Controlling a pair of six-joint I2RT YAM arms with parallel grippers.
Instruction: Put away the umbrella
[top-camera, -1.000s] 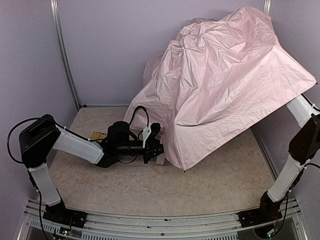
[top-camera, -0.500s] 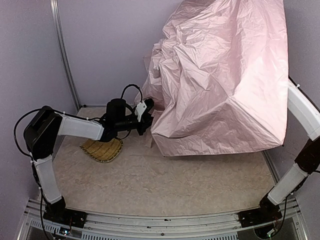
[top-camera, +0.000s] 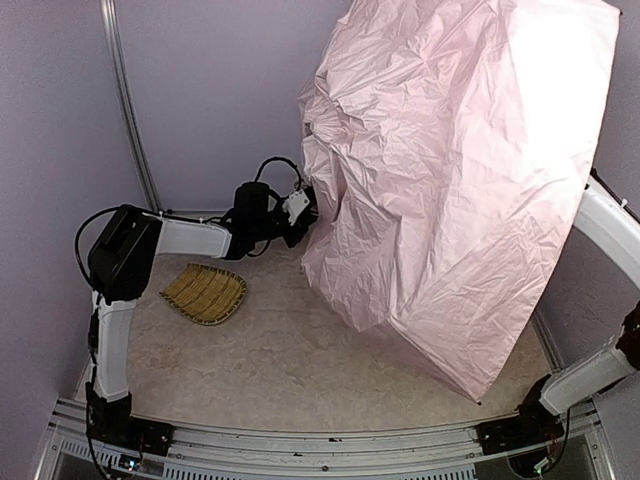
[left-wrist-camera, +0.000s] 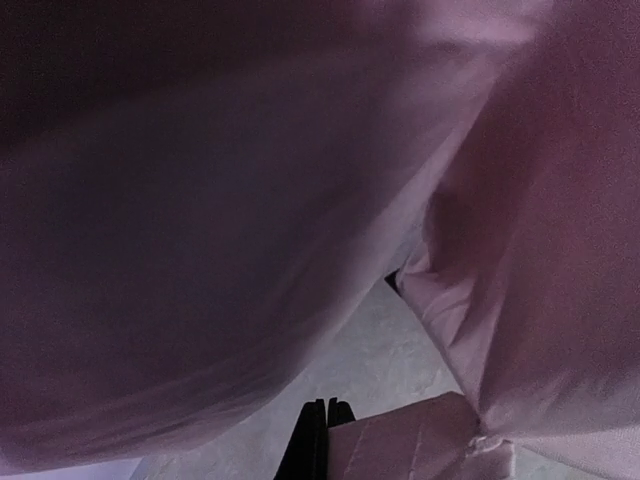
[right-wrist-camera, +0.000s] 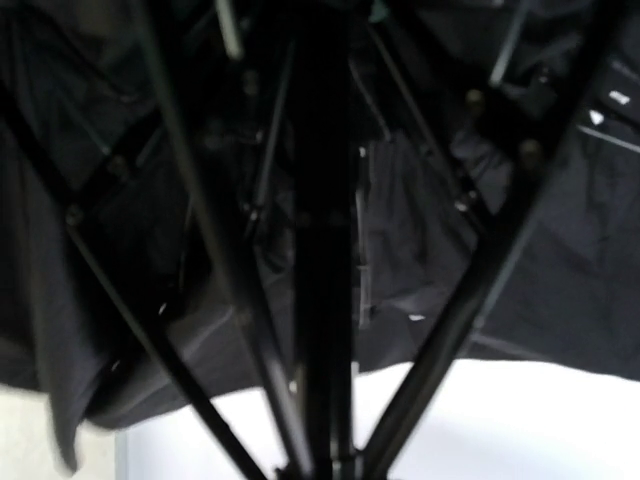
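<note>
The open umbrella (top-camera: 450, 180) hangs in the air over the right half of the table, its pale pink canopy tilted steeply with the lowest corner near the front right. My right arm (top-camera: 610, 225) reaches up under the canopy, which hides its gripper. The right wrist view looks along the black shaft (right-wrist-camera: 322, 300) and ribs (right-wrist-camera: 470, 290) from inside, the shaft running straight down to the jaws. My left gripper (top-camera: 303, 208) is at the canopy's left edge. Its black fingers (left-wrist-camera: 317, 440) are pressed together, with the pink strap tab (left-wrist-camera: 400, 445) coming out from between them.
A yellow woven tray (top-camera: 205, 293) lies on the table (top-camera: 300, 380) at the left, below my left forearm. A metal post (top-camera: 130, 120) stands at the back left corner. Purple walls close in behind and on both sides.
The umbrella has been swung up much steeper. My left gripper moved back with the canopy's edge, uncovering the yellow tray.
</note>
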